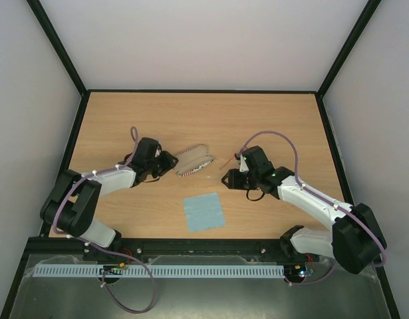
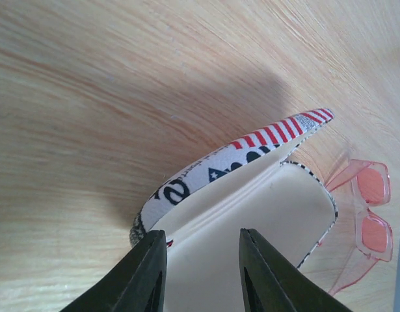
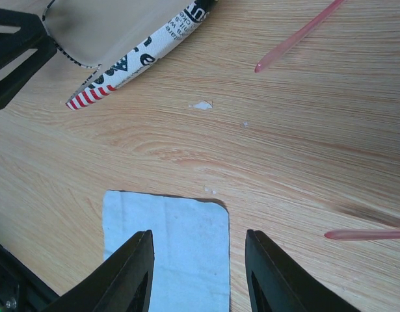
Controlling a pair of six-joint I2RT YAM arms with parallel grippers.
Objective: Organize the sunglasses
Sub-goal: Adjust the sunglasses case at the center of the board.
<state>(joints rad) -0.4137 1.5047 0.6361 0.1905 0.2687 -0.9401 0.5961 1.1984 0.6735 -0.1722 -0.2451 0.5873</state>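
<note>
The sunglasses point(image 2: 372, 214), thin translucent red-orange frames, lie on the table just beyond the far end of the flag-print case point(image 2: 252, 146). The case point(image 1: 193, 160) lies open, showing its cream lining. My left gripper point(image 2: 203, 260) hovers over the case's near end; its jaws stand apart with only lining between them. In the top view my left gripper point(image 1: 167, 161) sits at the case's left end. My right gripper point(image 3: 198, 260) is open above the wood, holding nothing. Two temple arms of the sunglasses point(image 3: 297, 32) show in the right wrist view. From above, my right gripper point(image 1: 232, 178) hides most of the sunglasses point(image 1: 227, 163).
A square light blue cloth point(image 1: 204, 211) lies flat in front of the case, under my right gripper's fingertips point(image 3: 138, 273) in the wrist view. A black frame point(image 1: 204, 91) edges the wooden table, and a white rail point(image 1: 164, 271) runs along the near side.
</note>
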